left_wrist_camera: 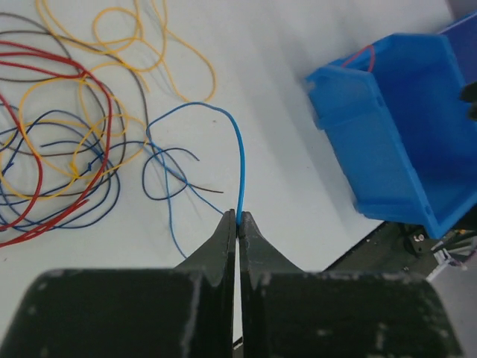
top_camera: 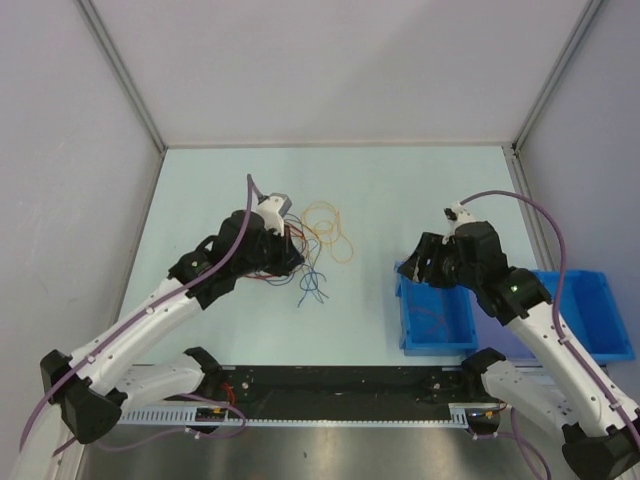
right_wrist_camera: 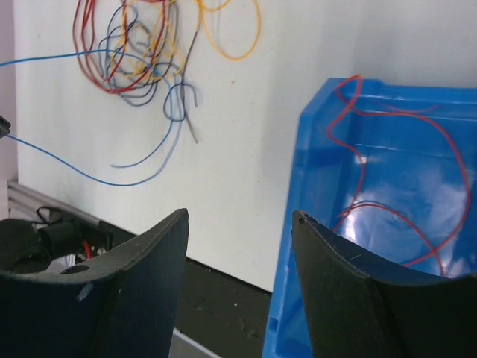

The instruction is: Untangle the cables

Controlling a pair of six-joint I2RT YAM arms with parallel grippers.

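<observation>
The cables sit in a loose tangled heap on the table, a bit left of the middle. One blue wire arcs out of the heap and is pinched between the tips of the left gripper, which is clamped tight on it. To the right is a blue bin with a red wire in it. The right gripper hangs by the bin's left wall, jaws well apart, holding nothing.

Red, yellow and dark cables lie tangled; a blue cable arches up.
</observation>
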